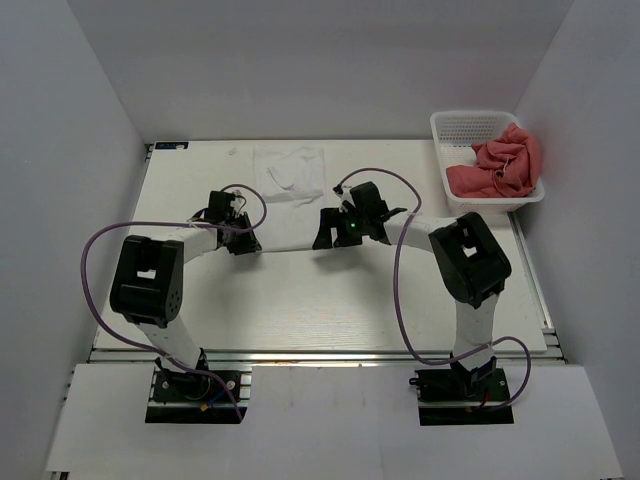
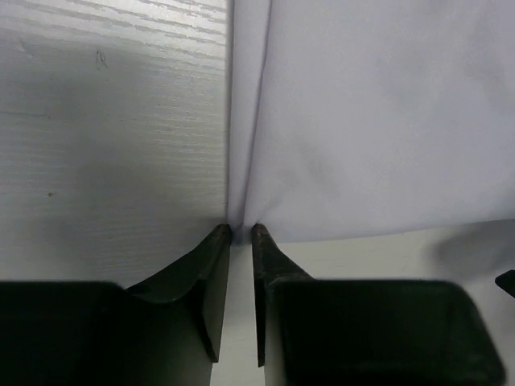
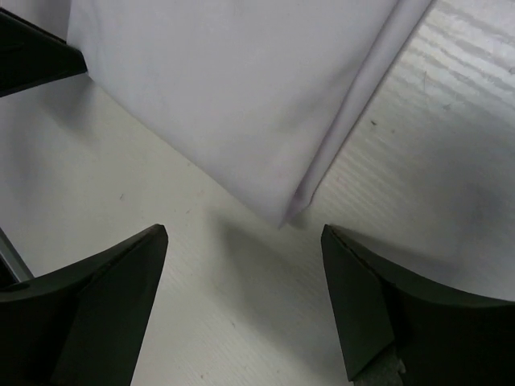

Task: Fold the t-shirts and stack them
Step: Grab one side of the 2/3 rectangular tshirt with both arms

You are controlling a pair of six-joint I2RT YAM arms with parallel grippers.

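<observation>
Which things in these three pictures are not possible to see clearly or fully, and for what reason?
- Top view: the outline of the white t-shirt fades into the white table.
- Top view: the red clothes in the basket are bunched; their number is unclear.
- Left wrist view: the shut left gripper hides how much cloth it pinches.
- Right wrist view: the frame's top edge cuts off the t-shirt beyond the open right gripper.

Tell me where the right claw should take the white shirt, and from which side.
Probably best: take the shirt at its near folded corner, just ahead of the open right claw. Come down from the near side: the cloth lies flat on the table, and there the doubled layers give an edge to pinch. The left claw pinches the near edge too.
</observation>
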